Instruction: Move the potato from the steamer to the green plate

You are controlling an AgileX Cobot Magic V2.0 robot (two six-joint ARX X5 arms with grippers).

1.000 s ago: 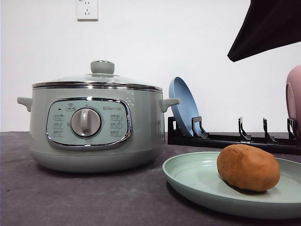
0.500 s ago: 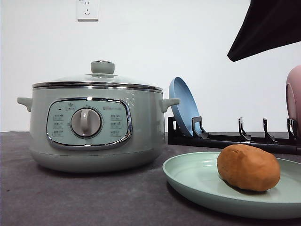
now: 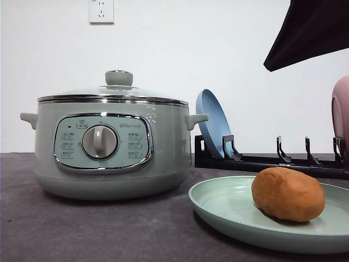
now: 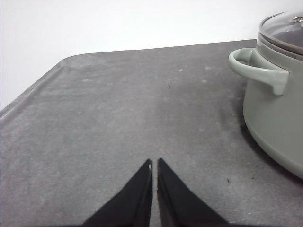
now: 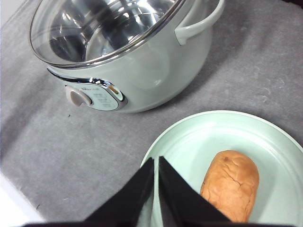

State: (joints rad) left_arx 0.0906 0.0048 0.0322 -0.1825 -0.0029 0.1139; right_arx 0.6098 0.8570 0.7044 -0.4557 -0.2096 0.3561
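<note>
Nothing in the front view has moved over the last second: the three pictures match, which I read as the scene having settled after the transfer. The table (image 3: 82, 229) carries everything, a grey mat-like surface. On it the steamer (image 3: 112, 144) stands at the left with its glass lid (image 3: 117, 90) on; through that lid the right wrist view shows a bare steel interior with nothing inside. To its right lies the green plate (image 3: 229, 210), near the steamer but not touching it, and behind it a black rack (image 3: 262, 161) holds a blue plate (image 3: 214, 125) upright, with a pink dish (image 3: 341, 114) at the far edge. The potato (image 3: 287, 194) rests on the green plate, near its middle, lying on its side and apart from the rim. The right gripper (image 5: 155, 165) hangs above the plate's near edge, beside the potato and clear of it, its jaws closed tip to tip with nothing between them. The left gripper (image 4: 154, 165) hovers over bare table away from the steamer's handle (image 4: 258, 71), likewise pressed together and empty. With the potato out of the pot, lid on and both grippers free, I judge the task essentially done; only pulling the arms back seems left.
</note>
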